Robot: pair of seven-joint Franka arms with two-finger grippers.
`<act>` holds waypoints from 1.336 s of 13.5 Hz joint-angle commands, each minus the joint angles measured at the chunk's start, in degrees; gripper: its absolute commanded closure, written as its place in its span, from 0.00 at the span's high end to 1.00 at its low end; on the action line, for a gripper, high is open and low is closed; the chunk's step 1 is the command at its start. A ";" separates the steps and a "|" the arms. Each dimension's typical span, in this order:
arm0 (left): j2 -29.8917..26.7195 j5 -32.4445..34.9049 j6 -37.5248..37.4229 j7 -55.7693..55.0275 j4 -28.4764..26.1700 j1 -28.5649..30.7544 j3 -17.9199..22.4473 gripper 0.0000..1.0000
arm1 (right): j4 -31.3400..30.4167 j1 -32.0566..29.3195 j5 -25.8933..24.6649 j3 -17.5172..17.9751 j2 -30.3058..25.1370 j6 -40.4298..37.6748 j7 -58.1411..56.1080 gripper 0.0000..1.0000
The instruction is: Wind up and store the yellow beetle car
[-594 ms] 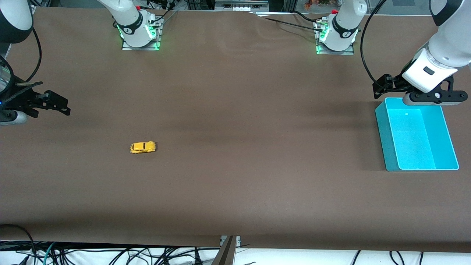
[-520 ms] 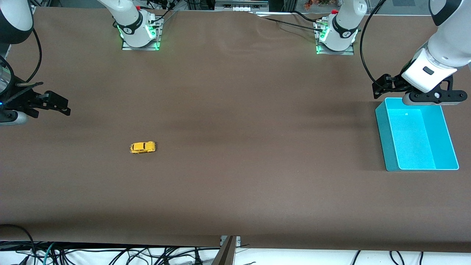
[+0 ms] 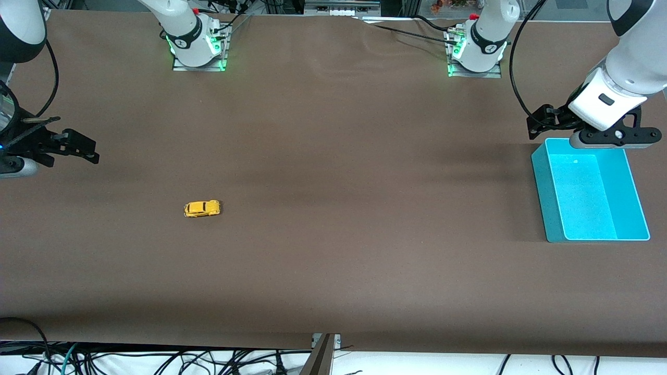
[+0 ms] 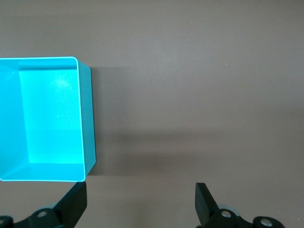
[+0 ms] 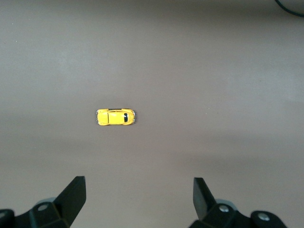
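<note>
The yellow beetle car [image 3: 202,208] stands on its wheels on the brown table, toward the right arm's end; the right wrist view shows it too [image 5: 116,117]. My right gripper [image 3: 86,148] [image 5: 140,194] hangs open and empty above the table at that end, apart from the car. The cyan bin [image 3: 544,198] sits at the left arm's end and is empty; it also shows in the left wrist view [image 4: 85,118]. My left gripper [image 3: 539,124] hangs open and empty above the table beside the bin's edge nearest the robot bases [image 4: 141,199].
The two arm bases [image 3: 198,49] [image 3: 474,52] stand along the table edge farthest from the front camera, with cables [image 3: 406,31] between them. The brown tabletop [image 3: 365,208] stretches between the car and the bin.
</note>
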 commanded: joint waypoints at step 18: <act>0.76 -0.89 -2.82 -0.71 2.81 -0.05 -0.98 1.00 | -0.56 -0.06 -0.82 1.06 2.61 -3.41 0.37 1.00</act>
